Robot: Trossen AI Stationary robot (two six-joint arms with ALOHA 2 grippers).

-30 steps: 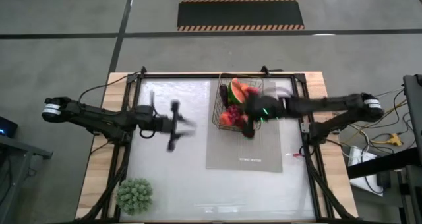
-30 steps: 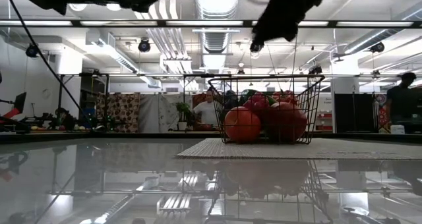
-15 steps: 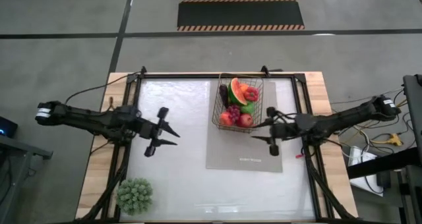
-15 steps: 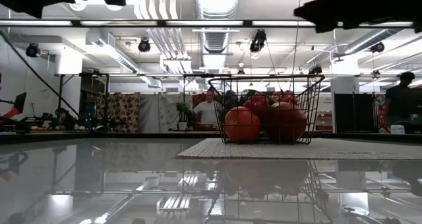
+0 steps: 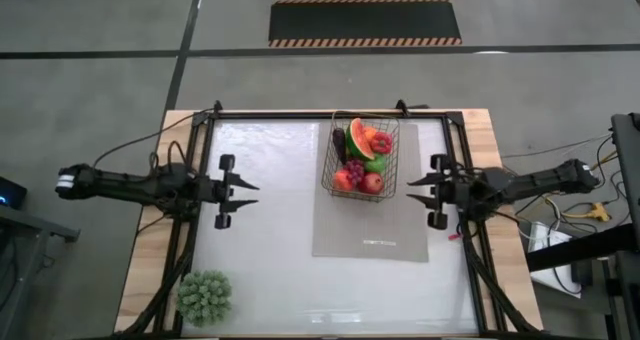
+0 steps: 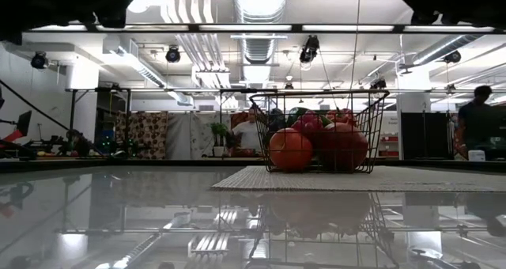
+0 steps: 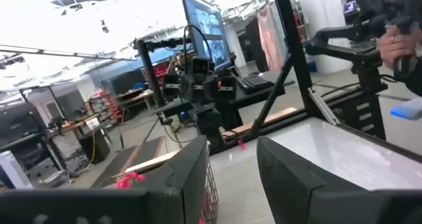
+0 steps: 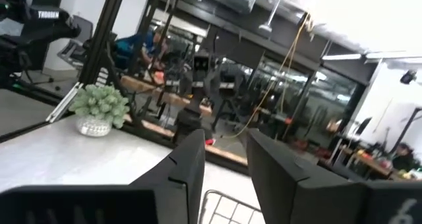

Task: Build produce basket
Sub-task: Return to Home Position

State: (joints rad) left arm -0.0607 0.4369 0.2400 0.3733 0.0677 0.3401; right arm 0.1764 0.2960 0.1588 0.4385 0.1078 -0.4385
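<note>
The black wire basket (image 5: 360,158) stands by its base on the far end of a grey mat (image 5: 370,230). It holds the produce: a watermelon slice (image 5: 357,138), a red pepper (image 5: 381,142), a dark eggplant (image 5: 340,143), purple grapes (image 5: 354,168), a green apple (image 5: 375,164) and two red apples (image 5: 373,182). In the low view the basket (image 6: 320,130) shows them heaped to its rim. My left gripper (image 5: 253,194) hangs open near the table's left edge, pointing at the basket. My right gripper (image 5: 410,187) hangs open near the right edge, facing it. Both are empty.
A green potted plant (image 5: 205,296) stands at the near left corner. A black frame (image 5: 330,113) runs round the table, with posts at its corners. People (image 6: 474,126) stand in the room behind, and a hand (image 7: 402,43) shows beyond the table's right side.
My right gripper has drawn back from above the basket toward the table's right edge, rising and tipping from pointing down to about level. My left gripper has drawn back toward the left edge. The basket and the produce have kept still.
</note>
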